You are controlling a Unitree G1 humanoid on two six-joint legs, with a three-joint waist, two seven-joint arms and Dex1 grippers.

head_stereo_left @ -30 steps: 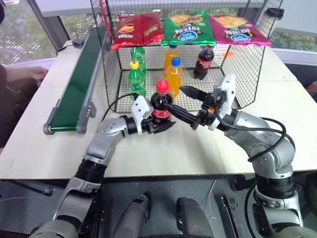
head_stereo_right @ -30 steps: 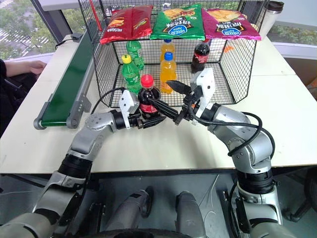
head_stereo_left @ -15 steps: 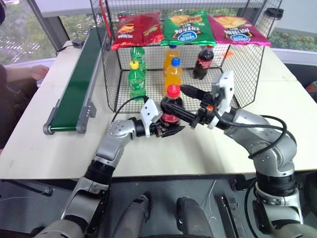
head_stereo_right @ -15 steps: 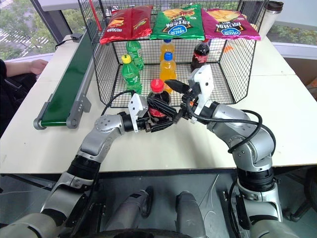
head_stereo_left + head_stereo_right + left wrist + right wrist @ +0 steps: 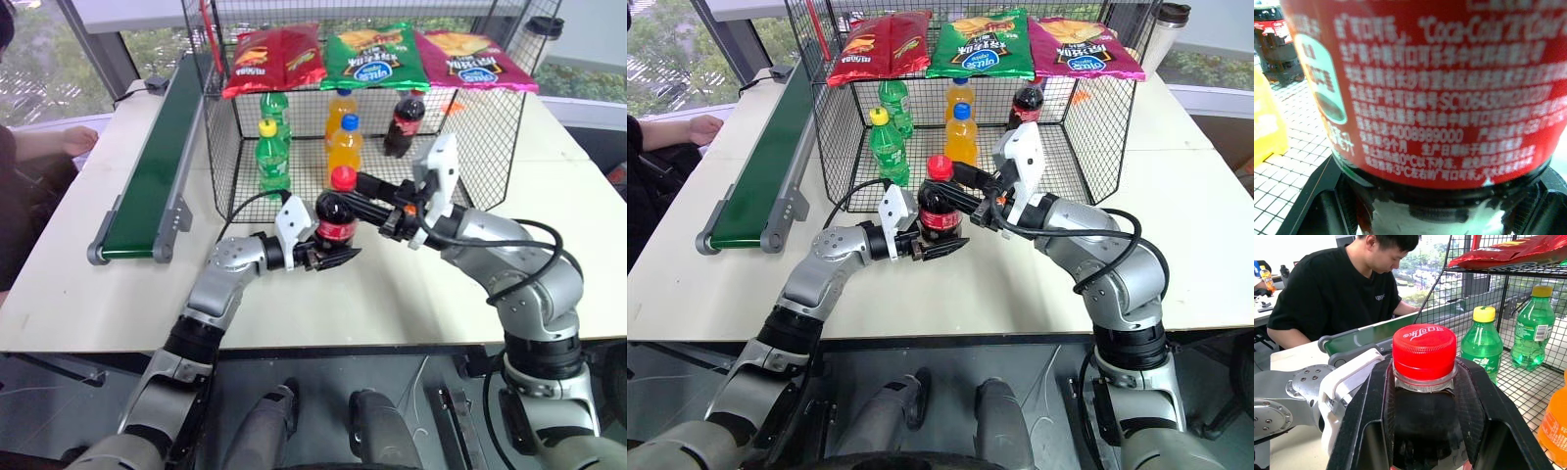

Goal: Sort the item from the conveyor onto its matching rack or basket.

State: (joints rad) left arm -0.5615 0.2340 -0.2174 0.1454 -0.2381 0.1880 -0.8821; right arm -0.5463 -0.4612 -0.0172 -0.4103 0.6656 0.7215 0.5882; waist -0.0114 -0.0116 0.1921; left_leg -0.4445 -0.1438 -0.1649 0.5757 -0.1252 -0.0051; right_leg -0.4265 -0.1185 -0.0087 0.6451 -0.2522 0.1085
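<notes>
The right end effector [image 5: 345, 192] has just closed on the neck of the cola bottle [image 5: 334, 217] — the left end effector [image 5: 323, 257] still clamps its base — a handover toward the wire basket [image 5: 487, 147].

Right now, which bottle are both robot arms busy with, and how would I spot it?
Find the black wire cage on the table. Just before its open front, the left claw and right claw hold one cola bottle in the air. Unlike the caged cola bottle, it is off the floor.

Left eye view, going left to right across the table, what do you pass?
Conveyor → green soda bottle with the yellow cap → held cola bottle → cola bottle in the wire cage.
</notes>
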